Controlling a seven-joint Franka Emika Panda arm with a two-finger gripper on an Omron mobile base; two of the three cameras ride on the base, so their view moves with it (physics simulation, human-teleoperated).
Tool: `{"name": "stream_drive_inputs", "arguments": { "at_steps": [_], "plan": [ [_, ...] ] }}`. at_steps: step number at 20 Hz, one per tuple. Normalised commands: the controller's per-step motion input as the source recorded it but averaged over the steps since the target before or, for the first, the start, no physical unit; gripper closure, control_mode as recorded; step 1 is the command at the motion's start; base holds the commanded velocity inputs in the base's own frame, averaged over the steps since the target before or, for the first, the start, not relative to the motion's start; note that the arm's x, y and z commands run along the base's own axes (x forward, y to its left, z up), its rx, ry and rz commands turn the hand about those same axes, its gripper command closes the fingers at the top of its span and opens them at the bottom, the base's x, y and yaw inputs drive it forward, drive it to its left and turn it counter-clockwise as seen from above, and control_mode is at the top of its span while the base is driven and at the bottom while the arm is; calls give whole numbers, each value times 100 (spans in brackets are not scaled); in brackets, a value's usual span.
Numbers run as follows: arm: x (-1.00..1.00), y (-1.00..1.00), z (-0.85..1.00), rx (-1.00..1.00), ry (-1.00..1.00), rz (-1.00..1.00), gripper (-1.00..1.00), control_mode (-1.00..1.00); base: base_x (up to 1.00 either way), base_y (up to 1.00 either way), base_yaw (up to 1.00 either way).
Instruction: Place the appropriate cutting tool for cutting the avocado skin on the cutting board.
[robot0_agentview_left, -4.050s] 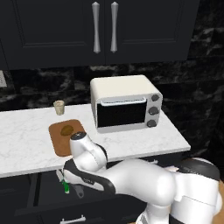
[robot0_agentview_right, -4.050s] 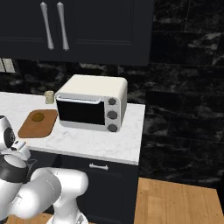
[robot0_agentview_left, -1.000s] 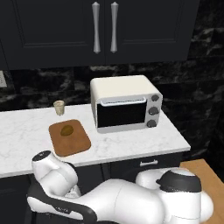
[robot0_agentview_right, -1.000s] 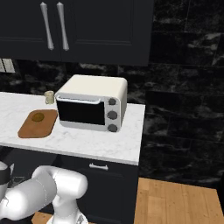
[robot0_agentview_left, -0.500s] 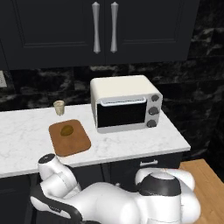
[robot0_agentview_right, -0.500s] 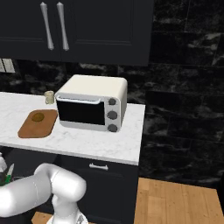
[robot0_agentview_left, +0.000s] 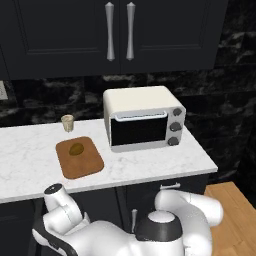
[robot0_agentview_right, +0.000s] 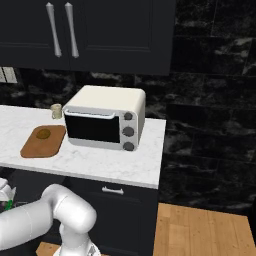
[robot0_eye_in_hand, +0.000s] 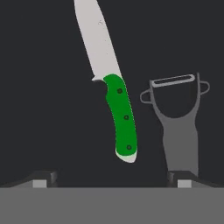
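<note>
1. You see the knife (robot0_eye_in_hand: 116, 94) lying flat in a dark drawer, green handle toward the gripper (robot0_eye_in_hand: 111, 178); the grey peeler (robot0_eye_in_hand: 176, 122) lies just beside it.
2. Your gripper hangs spread wide above them, gripping nothing.
3. The avocado (robot0_agentview_left: 76, 148) sits on the cutting board (robot0_agentview_left: 86, 164), up on the white counter (robot0_agentview_left: 165, 162); a small cup (robot0_agentview_left: 67, 122) and a toaster oven (robot0_agentview_left: 142, 116) stand nearby.

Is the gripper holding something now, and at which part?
Nothing is held. The gripper is open above the knife, whose green handle lies beyond the fingertips, untouched, beside the peeler.
</note>
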Motion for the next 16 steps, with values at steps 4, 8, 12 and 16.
{"name": "stream_drive_inputs", "arguments": {
  "at_steps": [4, 8, 12, 16],
  "plan": [
    [17, -1, -34, 1, 0, 0, -100, -100, 0, 0, 0],
    [2, -5, -34, 1, 0, 0, -100, -100, 0, 0, 0],
    [0, 0, -47, 0, 0, 0, -100, -100, 0, 0, 0],
    [0, 0, -54, 1, 2, 0, -100, -100, 0, 0, 0]
  ]
}}
